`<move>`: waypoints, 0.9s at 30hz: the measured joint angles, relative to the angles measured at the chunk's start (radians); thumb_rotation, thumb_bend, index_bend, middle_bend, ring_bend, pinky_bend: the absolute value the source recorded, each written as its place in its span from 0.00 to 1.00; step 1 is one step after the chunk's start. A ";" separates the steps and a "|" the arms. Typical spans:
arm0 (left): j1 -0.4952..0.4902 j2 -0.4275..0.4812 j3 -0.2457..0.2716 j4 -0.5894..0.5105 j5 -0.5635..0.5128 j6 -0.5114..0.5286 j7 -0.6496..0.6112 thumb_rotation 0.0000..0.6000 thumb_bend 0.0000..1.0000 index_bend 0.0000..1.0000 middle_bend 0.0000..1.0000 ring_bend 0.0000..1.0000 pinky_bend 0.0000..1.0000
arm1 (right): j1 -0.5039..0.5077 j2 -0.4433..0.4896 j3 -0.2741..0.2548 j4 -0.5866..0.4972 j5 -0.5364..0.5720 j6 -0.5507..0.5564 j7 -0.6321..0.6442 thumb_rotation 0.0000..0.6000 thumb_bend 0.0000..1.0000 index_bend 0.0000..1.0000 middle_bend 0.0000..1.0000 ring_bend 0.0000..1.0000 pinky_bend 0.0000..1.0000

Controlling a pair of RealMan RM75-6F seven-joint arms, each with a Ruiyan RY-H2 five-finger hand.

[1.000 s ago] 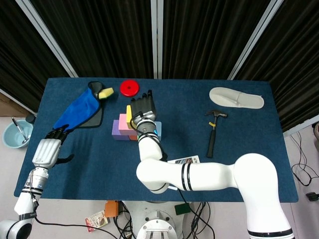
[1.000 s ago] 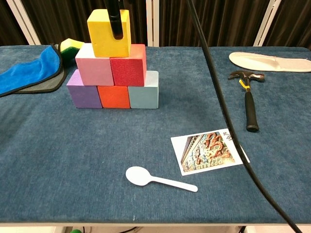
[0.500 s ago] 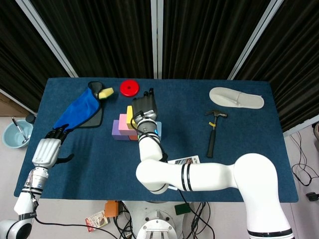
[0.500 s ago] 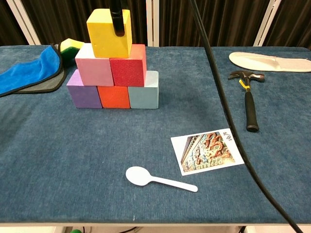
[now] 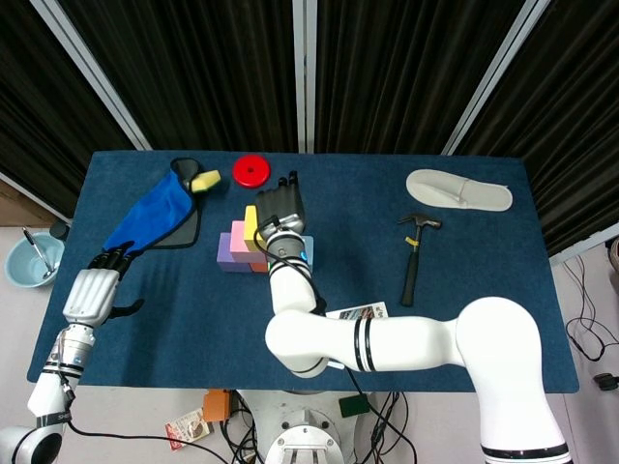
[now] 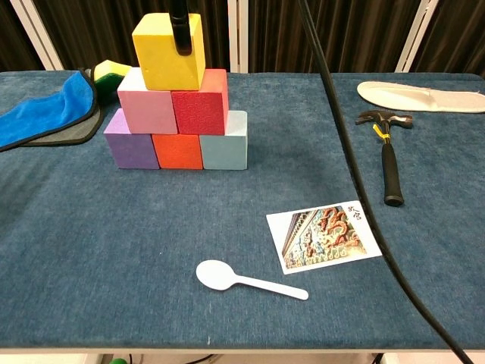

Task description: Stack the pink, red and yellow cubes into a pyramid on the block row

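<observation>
My right hand [image 5: 279, 207] clamps the yellow cube [image 6: 167, 51], which sits atop the pink cube [image 6: 147, 111] and red cube [image 6: 200, 101] on the block row [image 6: 176, 149]. My left hand [image 5: 90, 292] idles just inside the surface edge, fingers apart, empty. The cube looks light, rigid and matte, so the side faces look best to grip. The card [image 6: 324, 236] has characters that read 故宫.

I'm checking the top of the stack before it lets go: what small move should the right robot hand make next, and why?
Probably ease the yellow cube straight down, then release. In the chest view it looks tilted, its left edge resting on the pink cube, while the right robot hand holds it over the pink and red cube seam.
</observation>
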 measured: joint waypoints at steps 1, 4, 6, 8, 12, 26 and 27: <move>0.000 0.000 0.000 0.000 0.000 -0.001 0.000 1.00 0.16 0.16 0.07 0.11 0.20 | 0.000 -0.002 -0.002 0.002 0.000 0.001 -0.002 1.00 0.18 0.30 0.35 0.09 0.00; 0.000 -0.001 0.000 0.001 -0.001 -0.001 -0.001 1.00 0.16 0.17 0.07 0.11 0.20 | 0.001 -0.007 0.000 0.009 0.002 0.002 -0.005 1.00 0.18 0.30 0.34 0.09 0.00; 0.000 -0.002 0.000 0.002 -0.002 -0.002 -0.002 1.00 0.16 0.16 0.07 0.11 0.20 | 0.002 -0.011 -0.001 0.010 0.003 0.003 -0.008 1.00 0.18 0.27 0.33 0.09 0.00; 0.000 -0.002 0.000 0.003 -0.002 -0.003 -0.002 1.00 0.16 0.16 0.07 0.11 0.20 | 0.001 -0.013 0.001 0.011 0.003 0.002 -0.009 1.00 0.18 0.22 0.31 0.09 0.00; 0.000 -0.001 -0.001 0.005 -0.002 -0.001 -0.004 1.00 0.16 0.16 0.07 0.11 0.20 | -0.003 -0.014 0.007 0.009 0.004 -0.005 -0.007 1.00 0.18 0.14 0.27 0.09 0.00; 0.001 0.013 -0.010 0.033 -0.013 0.003 0.000 1.00 0.16 0.17 0.07 0.11 0.19 | -0.086 0.088 0.025 -0.165 -0.034 -0.001 0.039 1.00 0.18 0.01 0.10 0.02 0.00; 0.003 0.015 -0.012 0.041 -0.014 0.009 0.004 1.00 0.16 0.17 0.07 0.11 0.19 | -0.107 0.110 0.020 -0.201 -0.054 0.001 0.052 1.00 0.18 0.01 0.10 0.01 0.00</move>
